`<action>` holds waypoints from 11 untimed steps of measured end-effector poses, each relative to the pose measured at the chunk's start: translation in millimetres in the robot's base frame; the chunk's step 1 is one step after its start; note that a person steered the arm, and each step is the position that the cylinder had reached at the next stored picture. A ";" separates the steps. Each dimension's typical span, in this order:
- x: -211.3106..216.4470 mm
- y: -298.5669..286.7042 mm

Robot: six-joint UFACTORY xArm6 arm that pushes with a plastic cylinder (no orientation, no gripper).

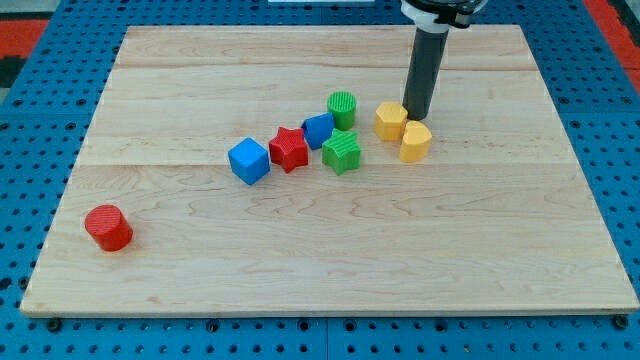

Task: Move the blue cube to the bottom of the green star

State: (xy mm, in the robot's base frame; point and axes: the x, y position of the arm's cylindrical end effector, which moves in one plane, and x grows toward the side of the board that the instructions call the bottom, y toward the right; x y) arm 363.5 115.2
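Note:
The blue cube (249, 160) sits left of the board's middle, just left of a red star (289, 149). The green star (341, 152) lies to the right of the red star, near the middle. A second blue block (318, 130) sits between the red star and a green cylinder (341, 107), above the green star. My tip (417, 116) stands at the view's right of this cluster, between two yellow blocks, well right of the blue cube.
One yellow block (390, 120) is just left of my tip and another yellow block (415, 141) is just below it. A red cylinder (108, 227) stands alone near the board's bottom left. The wooden board (330, 270) lies on a blue pegboard.

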 end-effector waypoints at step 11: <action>111.2 -208.6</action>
